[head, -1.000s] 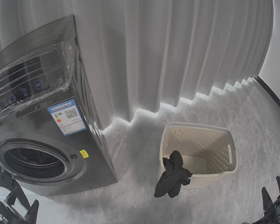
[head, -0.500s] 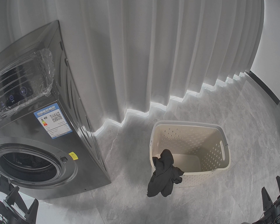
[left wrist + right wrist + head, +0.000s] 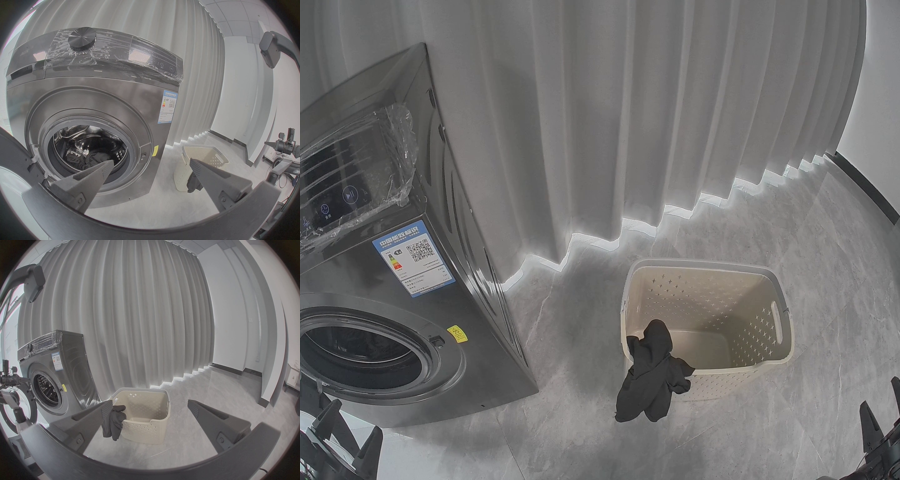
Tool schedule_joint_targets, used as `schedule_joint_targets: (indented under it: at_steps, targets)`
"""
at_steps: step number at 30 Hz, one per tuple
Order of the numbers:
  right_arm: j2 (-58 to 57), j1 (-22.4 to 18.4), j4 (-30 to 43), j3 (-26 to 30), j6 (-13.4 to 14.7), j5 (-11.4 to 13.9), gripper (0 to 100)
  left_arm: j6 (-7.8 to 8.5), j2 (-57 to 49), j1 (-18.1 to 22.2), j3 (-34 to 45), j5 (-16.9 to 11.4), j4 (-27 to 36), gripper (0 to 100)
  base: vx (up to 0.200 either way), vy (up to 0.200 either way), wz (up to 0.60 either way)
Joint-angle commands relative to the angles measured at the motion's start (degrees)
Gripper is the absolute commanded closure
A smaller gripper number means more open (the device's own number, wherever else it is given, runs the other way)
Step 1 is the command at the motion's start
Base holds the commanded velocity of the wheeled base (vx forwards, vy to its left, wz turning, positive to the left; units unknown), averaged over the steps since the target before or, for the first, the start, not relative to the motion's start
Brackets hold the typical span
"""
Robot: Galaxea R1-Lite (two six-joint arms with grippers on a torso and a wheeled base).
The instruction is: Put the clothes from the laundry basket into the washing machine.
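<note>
Nothing among the things has shifted over the last half second. The swing you saw a second back was your head camera turning, not the washer or the basket.

Your left gripper (image 3: pixel 151 162) hangs spread wide with nothing between its fingers. It sits low in front of the dark grey, front-loading washing machine (image 3: pixel 93 90) and faces its round port. Inside the shiny steel drum you can see a heap of dark clothes (image 3: pixel 89 156).

Your right gripper (image 3: pixel 150 402) is spread just as wide and equally empty, low on the right side. It is well apart from the cream, perforated plastic laundry basket (image 3: pixel 147 424).

Over that basket's near corner, on the washer's side, a black garment (image 3: pixel 651 375) is draped across the rim. Part of it is inside and most of it hangs down the outer wall.

The basket stands upright on the grey marbled floor (image 3: pixel 581 350), to the right of the washer and clear of it. Behind both you have the white pleated curtain (image 3: pixel 644 125).
</note>
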Motion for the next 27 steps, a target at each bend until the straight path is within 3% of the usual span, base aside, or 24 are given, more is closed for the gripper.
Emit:
schedule_joint_targets:
  at_steps: [1,3,7,8,10,11,12,13,16,20,22,27]
  targets:
    - [-0.40,-0.02,0.03,1.01,-0.35,0.03,0,-0.01,0.19,-0.01,1.01,0.01,-0.02,0,0.000,0.000,0.00]
    - [-0.49,-0.02,-0.50,1.01,-2.29,0.30,0,-0.10,0.19,-0.01,1.01,0.01,-0.02,0,0.000,0.000,0.00]
    - [-0.67,0.06,-1.20,-3.21,-2.29,2.14,0,-0.28,0.19,-0.01,1.01,0.01,-0.02,0,0.000,0.000,0.00]
    - [1.00,0.42,0.12,-10.50,-1.41,5.66,0,-0.28,0.19,-0.01,1.01,0.01,-0.02,0,0.000,0.000,0.00]
    - [7.16,1.29,2.75,-14.98,2.46,9.70,0,-0.28,0.19,-0.01,1.01,0.01,-0.02,0,0.000,0.000,0.00]
    - [8.21,1.47,3.11,-15.51,3.25,10.32,0,-0.28,0.19,-0.01,1.01,0.01,-0.02,0,0.000,0.000,0.00]
    - [13.57,2.52,3.63,-17.53,7.29,13.74,0,-0.28,0.19,-0.01,1.01,0.01,-0.02,0,0.000,0.000,0.00]
    - [17.35,3.32,3.54,-18.32,9.58,16.12,0,-0.37,0.19,-0.01,1.01,0.01,-0.02,0,0.000,0.000,0.00]
    - [27.28,5.42,0.73,-18.41,11.86,20.78,0,-0.72,0.19,-0.01,1.01,0.01,-0.02,0,0.000,0.000,0.00]
    - [37.13,7.09,-5.60,-17.09,11.07,21.65,0,-0.81,0.19,-0.01,1.01,-0.08,-0.02,0,0.000,0.000,0.00]
    - [46.62,10.61,-14.21,-15.42,8.35,21.65,0,-0.81,0.19,-0.01,1.01,0.01,-0.02,0,0.000,0.000,0.00]
    - [60.42,15.00,-23.70,-15.07,8.26,21.57,0,-0.81,0.19,-0.01,1.01,-0.08,-0.02,0,0.000,0.000,0.00]
